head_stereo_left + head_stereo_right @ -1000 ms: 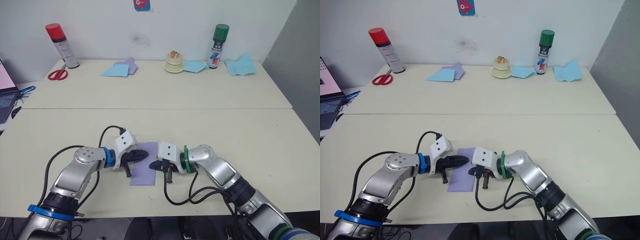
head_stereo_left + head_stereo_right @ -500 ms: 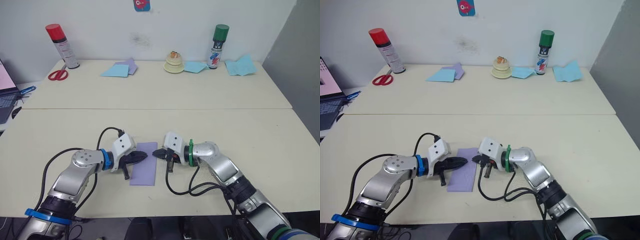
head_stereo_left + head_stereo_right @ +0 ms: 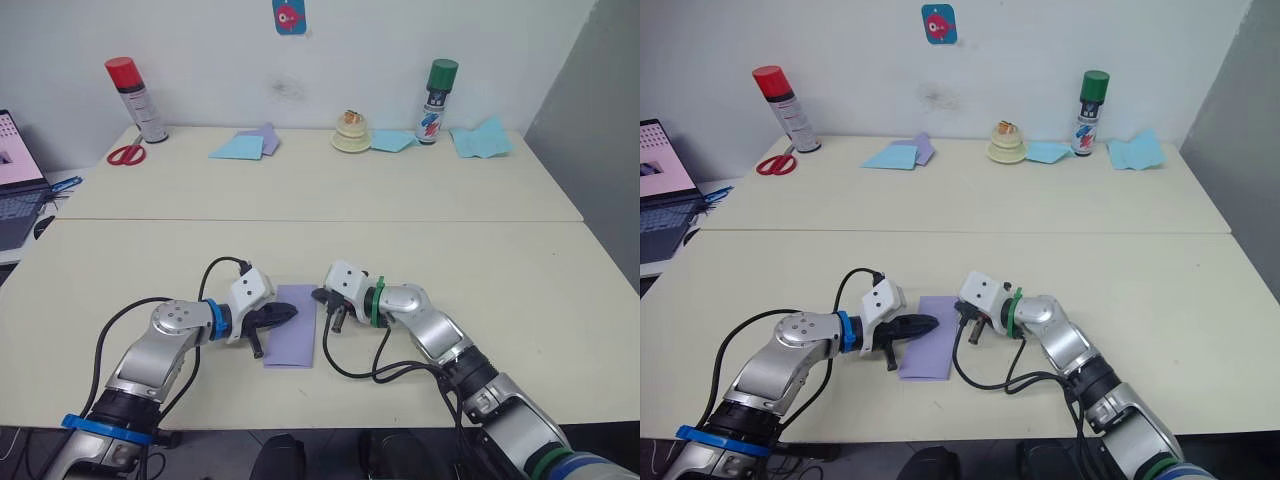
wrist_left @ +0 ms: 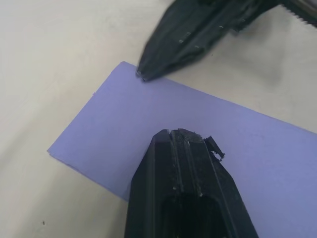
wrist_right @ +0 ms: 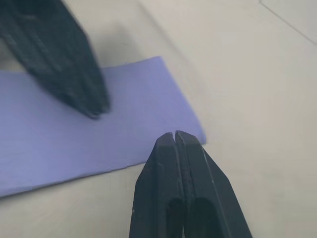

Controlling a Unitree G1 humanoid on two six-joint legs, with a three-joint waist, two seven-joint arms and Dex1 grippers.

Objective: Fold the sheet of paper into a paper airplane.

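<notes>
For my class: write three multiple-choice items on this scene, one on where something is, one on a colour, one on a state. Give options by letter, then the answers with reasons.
1. Where do the scissors lie?
A. Beside the red-capped spray can on the far table
B. On the sheet of paper
C. Beside the green-capped spray can

2. What colour is the sheet of paper between the grippers?
A. Light blue
B. Lavender-purple
C. Yellow

3. How do the jaws of the right gripper stand?
A. Wide open
B. Shut on the scissors
C. Shut, holding nothing

Answers:
1. A: the red-handled scissors lie next to the red-capped can at the far left.
2. B: the sheet under the left gripper is lavender-purple; the light blue papers lie by the wall.
3. C: the right wrist view shows both fingers pressed together at the sheet's corner, with nothing between them.
</notes>
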